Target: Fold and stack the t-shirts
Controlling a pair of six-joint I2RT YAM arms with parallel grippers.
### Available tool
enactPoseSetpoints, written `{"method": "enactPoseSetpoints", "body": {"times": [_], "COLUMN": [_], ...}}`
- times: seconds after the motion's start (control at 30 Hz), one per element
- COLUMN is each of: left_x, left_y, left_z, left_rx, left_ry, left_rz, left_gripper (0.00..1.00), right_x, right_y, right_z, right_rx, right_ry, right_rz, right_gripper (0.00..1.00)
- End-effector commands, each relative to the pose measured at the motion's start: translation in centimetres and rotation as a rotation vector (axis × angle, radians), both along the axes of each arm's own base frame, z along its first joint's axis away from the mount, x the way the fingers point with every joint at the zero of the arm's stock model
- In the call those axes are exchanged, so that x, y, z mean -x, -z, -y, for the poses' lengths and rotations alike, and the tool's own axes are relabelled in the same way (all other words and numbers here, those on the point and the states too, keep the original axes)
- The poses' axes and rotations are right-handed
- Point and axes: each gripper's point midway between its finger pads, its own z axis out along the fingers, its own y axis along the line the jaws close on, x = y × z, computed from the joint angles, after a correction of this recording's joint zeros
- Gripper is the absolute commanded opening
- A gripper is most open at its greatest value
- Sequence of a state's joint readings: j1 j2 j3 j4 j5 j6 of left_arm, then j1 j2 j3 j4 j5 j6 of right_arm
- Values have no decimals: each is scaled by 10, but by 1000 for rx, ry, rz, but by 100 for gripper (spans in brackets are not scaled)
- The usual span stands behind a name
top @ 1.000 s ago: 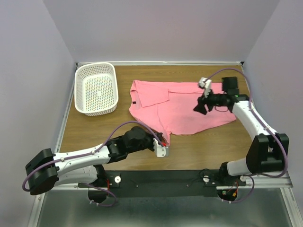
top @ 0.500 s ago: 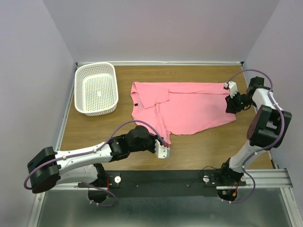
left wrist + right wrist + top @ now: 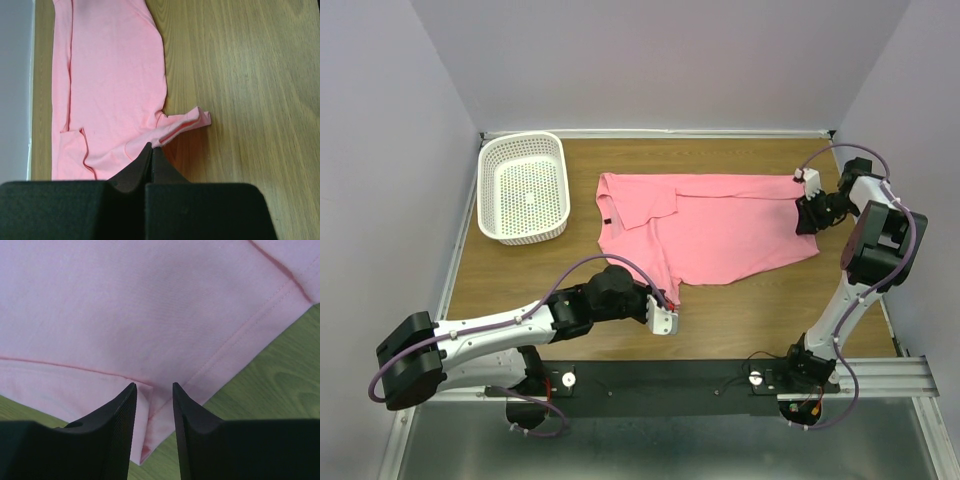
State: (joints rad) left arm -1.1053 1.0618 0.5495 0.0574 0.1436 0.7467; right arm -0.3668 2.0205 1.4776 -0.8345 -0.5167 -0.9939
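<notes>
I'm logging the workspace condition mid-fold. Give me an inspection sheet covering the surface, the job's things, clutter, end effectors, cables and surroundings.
Surface: wooden table, no spills or marks seen.
Job's things: one salmon-pink t-shirt, lying mid-table and partly folded, with its collar toward the left.
Clutter: white perforated basket at the far left, with nothing in it.
End effectors: left end effector is shut on the t-shirt's near edge. Right end effector is open, with the shirt's far right corner between its fingers.
Cables: purple cables loop along both arms, and no snag is seen.
Surroundings: plain pale walls on three sides, nothing else seen.
</notes>
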Motion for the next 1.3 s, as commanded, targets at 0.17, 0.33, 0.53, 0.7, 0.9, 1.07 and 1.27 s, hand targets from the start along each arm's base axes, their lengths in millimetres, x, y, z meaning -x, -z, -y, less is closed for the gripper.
{"method": "enactPoseSetpoints", "body": {"times": [0.17,0.33,0.53,0.7,0.9,1.07,1.27], "left_x": [2,1,1,1,2,0,-2], "left_y": [1,2,3,2,1,-3,-8], "left_z": [2,1,1,2,2,2,1], "left_rx": [-5,-6,-9,-5,-1,11,41], "left_ry": [12,5,7,7,9,7,11], "left_rz": [-23,-24,-24,-26,-27,-25,-31], "left_gripper": [0,0,0,0,0,0,0], "right_x": [12,17,20,22,23,22,20], "right_y": [3,11,14,18,19,14,1], "right_z": [-3,-3,-3,-4,-5,-7,-10], "right_rx": [-11,-11,-13,-15,-20,-33,-49], "right_ry": [6,5,8,8,11,8,8], "right_rz": [-40,-66,-79,-91,-94,-83,-47], "right_gripper": [45,46,46,45,42,25,10]}}
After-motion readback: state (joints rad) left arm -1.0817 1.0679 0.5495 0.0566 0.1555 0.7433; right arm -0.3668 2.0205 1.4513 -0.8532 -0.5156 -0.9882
